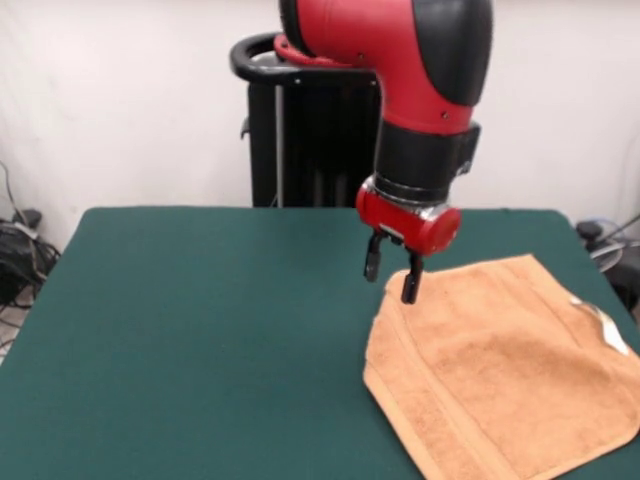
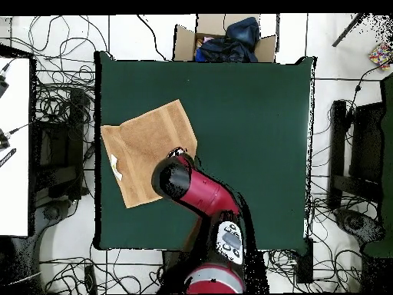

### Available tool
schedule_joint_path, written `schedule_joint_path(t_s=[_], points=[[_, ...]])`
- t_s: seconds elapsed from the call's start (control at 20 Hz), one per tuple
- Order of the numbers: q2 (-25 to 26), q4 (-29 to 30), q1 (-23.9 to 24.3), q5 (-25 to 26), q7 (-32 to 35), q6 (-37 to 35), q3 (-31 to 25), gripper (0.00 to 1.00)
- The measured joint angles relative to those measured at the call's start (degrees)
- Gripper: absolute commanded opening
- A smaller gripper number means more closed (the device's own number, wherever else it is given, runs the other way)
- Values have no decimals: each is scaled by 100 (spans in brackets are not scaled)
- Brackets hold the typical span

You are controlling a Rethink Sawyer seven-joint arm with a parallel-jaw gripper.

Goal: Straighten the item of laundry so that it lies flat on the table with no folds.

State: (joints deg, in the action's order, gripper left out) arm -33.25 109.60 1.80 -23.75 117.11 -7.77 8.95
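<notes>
Near the green felt worktop's (image 1: 200, 330) middle, open, empty jaws of the gripper (image 1: 391, 273) hover over the orange-tan terry towel's (image 1: 500, 370) doubled corner.

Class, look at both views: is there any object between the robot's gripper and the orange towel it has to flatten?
Nothing visible stands between them. The gripper, its fingers apart and empty, hangs just above the towel's corner nearest the table's middle. The green top around the towel shows only bare felt in both views.
</notes>
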Motion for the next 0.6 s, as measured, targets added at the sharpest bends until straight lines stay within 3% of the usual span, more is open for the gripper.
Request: schedule_joint_path(t_s=[0.35,0.6], points=[[254,539,210,193,0,650,-475,100],[385,658,-469,136,0,685,-319,100]])
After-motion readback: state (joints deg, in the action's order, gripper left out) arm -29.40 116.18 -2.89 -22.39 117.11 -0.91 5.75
